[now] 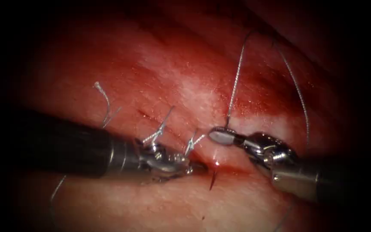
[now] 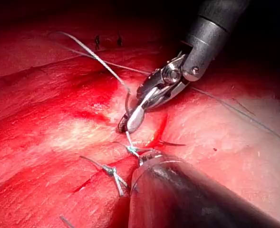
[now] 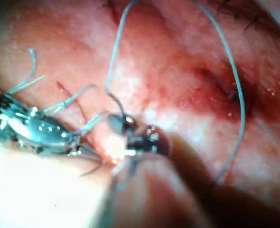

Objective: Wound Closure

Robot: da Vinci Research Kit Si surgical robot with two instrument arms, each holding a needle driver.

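My right tool (image 1: pixel 220 136) is shut on the curved needle (image 1: pixel 226 125) near its tail, on the right side of the cut (image 1: pixel 151 120). The needle's body is buried in the tissue (image 1: pixel 185 86). Its dark tip (image 1: pixel 212 181) sticks out on the cut's left side. My left tool (image 1: pixel 196 166) lies shut just beside that tip, with nothing seen in it. Thread (image 1: pixel 237 77) rises from the needle's tail and loops back down on the right. In the left wrist view the right tool (image 2: pixel 130 122) grips the needle and the tip (image 2: pixel 175 143) pokes out nearby.
Tied stitches with short cut ends (image 1: pixel 159 129) (image 1: pixel 194 141) stand along the cut, and another loose end (image 1: pixel 103 96) curls farther left. Red fluid (image 1: pixel 258 92) wets the tissue above the right tool. A strand of thread (image 1: pixel 59 189) trails under the left shaft.
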